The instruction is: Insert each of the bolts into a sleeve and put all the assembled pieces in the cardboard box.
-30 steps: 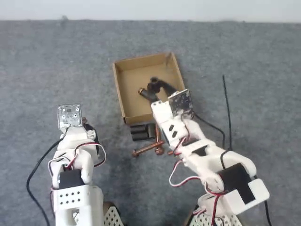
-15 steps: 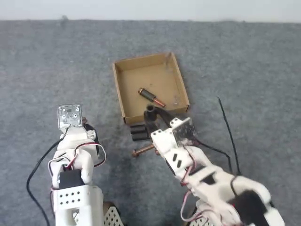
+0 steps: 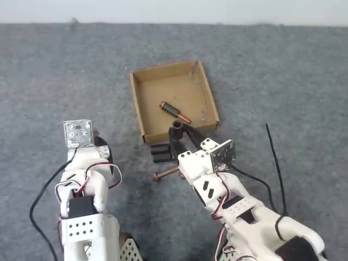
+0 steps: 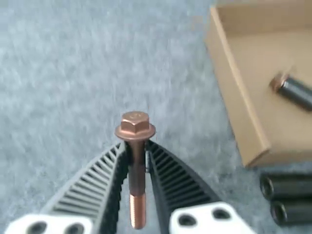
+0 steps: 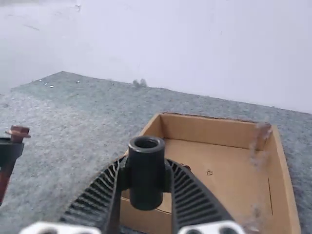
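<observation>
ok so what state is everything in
left gripper, shut on a bolt, head sticking out
right gripper, shut on a sleeve, open end up
cardboard box, open-topped, one assembled piece lying inside
loose sleeves, two lying side by side outside the box
loose bolt, lying flat, not sleeved

Grey, carpet-like tabletop (image 3: 293, 70) under and all round the right hand (image 5: 146, 168), fine mottled nap. Beyond the hand, plain white matte wall (image 5: 195, 44). Meets the tabletop in a seam that bends at a corner on the left. Small tuft of fluff (image 5: 139, 83) at that seam, well ahead of the hand. Soft, even light; faint shadows only.
</observation>
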